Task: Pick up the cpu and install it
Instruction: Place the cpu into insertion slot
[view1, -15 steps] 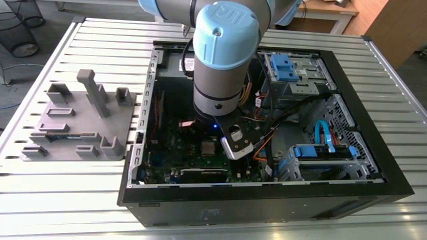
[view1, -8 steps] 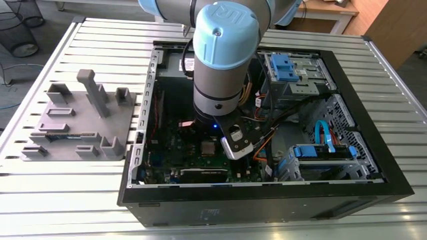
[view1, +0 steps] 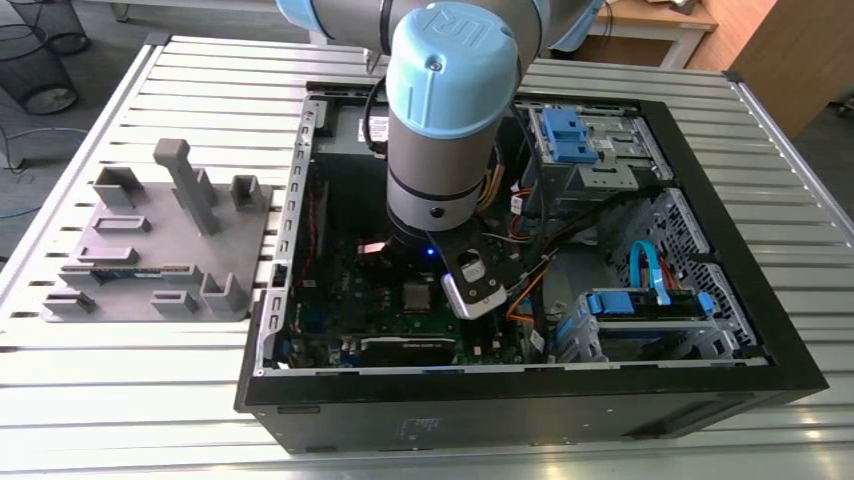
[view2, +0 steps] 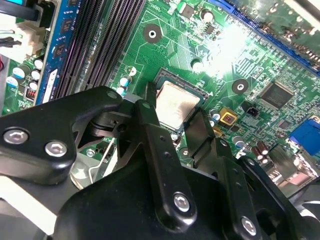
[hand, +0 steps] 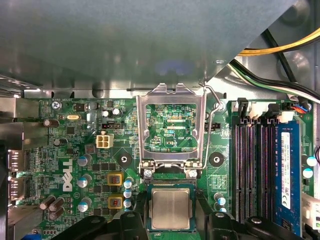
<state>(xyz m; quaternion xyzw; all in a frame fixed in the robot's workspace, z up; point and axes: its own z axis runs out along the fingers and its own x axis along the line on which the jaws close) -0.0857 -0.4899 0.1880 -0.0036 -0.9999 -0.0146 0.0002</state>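
The cpu lies flat in its socket on the motherboard, beside the opened socket frame; the gripper is spread, one finger at each side of the cpu. Contact cannot be confirmed.

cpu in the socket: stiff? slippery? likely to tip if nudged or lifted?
Likely stiff: the cpu is a flat square with a metal top. Probably slippery, as that top looks smooth and shiny. Unlikely to tip or roll; it lies flat in the socket.
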